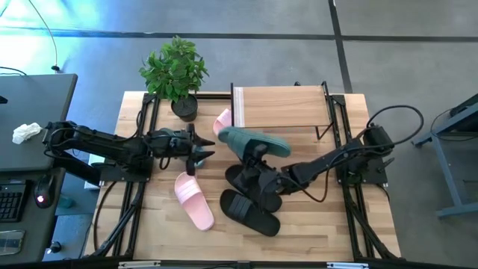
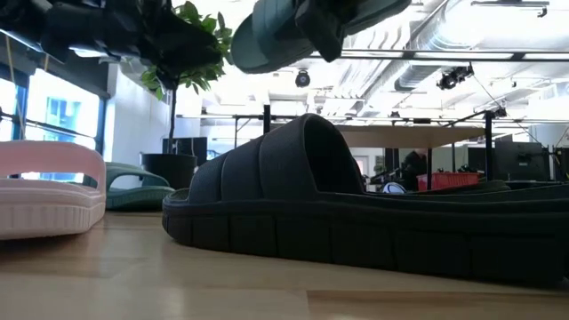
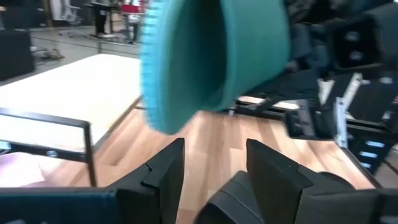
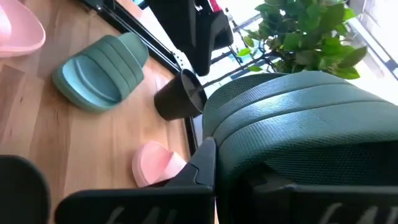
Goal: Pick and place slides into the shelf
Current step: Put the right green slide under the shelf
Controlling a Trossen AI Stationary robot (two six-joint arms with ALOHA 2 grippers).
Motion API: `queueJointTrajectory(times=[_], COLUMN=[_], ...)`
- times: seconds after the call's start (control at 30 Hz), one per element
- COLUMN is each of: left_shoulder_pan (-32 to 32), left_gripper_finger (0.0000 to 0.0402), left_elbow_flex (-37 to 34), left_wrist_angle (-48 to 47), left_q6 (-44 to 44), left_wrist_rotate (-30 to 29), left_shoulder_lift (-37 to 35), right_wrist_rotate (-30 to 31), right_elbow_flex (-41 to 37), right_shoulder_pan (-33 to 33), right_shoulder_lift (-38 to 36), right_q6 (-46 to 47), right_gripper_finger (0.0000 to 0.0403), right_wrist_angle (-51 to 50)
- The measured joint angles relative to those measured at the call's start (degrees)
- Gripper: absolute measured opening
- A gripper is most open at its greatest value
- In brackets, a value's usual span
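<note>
Progress count: 0 slides seen on the shelf, 1 in transit, at least 4 on the tabletop.

- Shelf [image 1: 280,106]: far middle of the tabletop [image 1: 160,239], board bare in the high view.
- Teal slide, carried [image 1: 254,142]: pinched in the right gripper [image 1: 258,153], lifted above the tabletop near the shelf's front left corner, not yet over the board.
- Teal slide, loose [image 4: 102,71]: seen in the right wrist view and the low view, lying on the tabletop near the plant pot [image 1: 184,107].
- Pink slide, near [image 1: 194,200]: flat on the tabletop, front of centre.
- Pink slide, far [image 1: 222,121]: just beside the shelf's left edge, on the tabletop, not on the board.
- Black slides, 2 [image 1: 250,211]: together under the right arm, on the tabletop.
- Left gripper [image 1: 205,148]: fingers spread, holding nothing, pointing toward the carried teal slide.

Judgement: first placement under way; all 6 remain to be shelved.
</note>
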Motion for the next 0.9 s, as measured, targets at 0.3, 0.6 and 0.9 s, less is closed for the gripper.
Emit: queueJointTrajectory(times=[0.3, 0.6, 0.9], left_shoulder_pan=[0.0, 0.0, 0.1], left_gripper_finger=[0.0157, 0.0157, 0.0156], left_elbow_flex=[0.0, 0.0, 0.0], left_wrist_angle=[0.2, 0.7, 0.9], left_q6=[-0.2, -1.5, -1.7], left_wrist_rotate=[-3.4, -3.4, 1.2], left_shoulder_lift=[0.0, 0.0, 0.0], right_wrist_rotate=[-2.9, -7.1, -6.6], right_elbow_flex=[0.0, 0.0, -0.1], right_shoulder_pan=[2.3, 0.8, 0.4], right_shoulder_lift=[-0.1, -0.1, -0.1], right_q6=[-0.1, 1.3, 0.9], right_gripper_finger=[0.0000, 0.0000, 0.0000], right_wrist_angle=[1.2, 1.6, 1.5])
